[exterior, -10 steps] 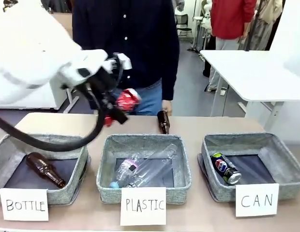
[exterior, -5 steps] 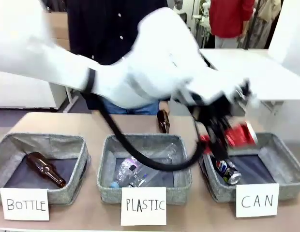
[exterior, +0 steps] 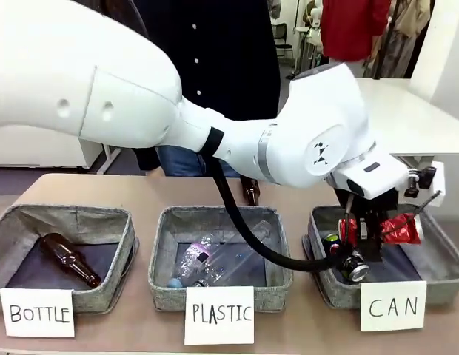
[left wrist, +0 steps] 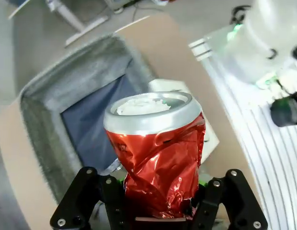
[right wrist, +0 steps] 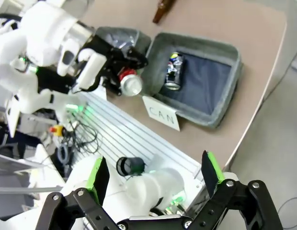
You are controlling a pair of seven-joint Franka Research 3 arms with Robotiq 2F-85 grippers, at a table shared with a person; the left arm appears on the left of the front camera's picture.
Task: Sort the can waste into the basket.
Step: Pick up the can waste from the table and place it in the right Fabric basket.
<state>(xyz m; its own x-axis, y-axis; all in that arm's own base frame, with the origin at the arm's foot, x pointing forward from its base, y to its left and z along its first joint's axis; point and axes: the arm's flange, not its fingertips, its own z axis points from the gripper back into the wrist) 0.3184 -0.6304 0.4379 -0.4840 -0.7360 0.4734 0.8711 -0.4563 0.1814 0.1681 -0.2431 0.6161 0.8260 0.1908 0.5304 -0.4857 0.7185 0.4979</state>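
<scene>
Two cans concern us. The crumpled red can [exterior: 403,228] hangs above the CAN basket [exterior: 443,290], over its open inside and clear of the grey rim, with its silver end turned toward the basket's right wall. The left pincer [exterior: 379,231] grips it, closed narrow on the dented end; from the left wrist we see the can upright between the black fingers, with the basket's dark lining beneath it. We can read no print on its red skin.

Inside the basket the dark can [exterior: 348,263] lies on its side near the left wall. It shows a round red, white and blue logo, but we cannot read a name. The lining to its right is bare up to the far and right walls.

A white card [exterior: 393,305] on the basket's front wall reads CAN in hand lettering. Left of this basket on the desk [exterior: 309,327] stands a like one carded PLASTIC [exterior: 219,314], holding clear bottles [exterior: 215,259]. Farther left a third is carded BOTTLE [exterior: 38,313], with a brown bottle [exterior: 69,259] inside. Another brown bottle [exterior: 249,188] sits on the desk behind and to the left of the CAN basket.

The right pincer [right wrist: 154,172] is spread wide and empty, well apart from the basket on the robot's side.
</scene>
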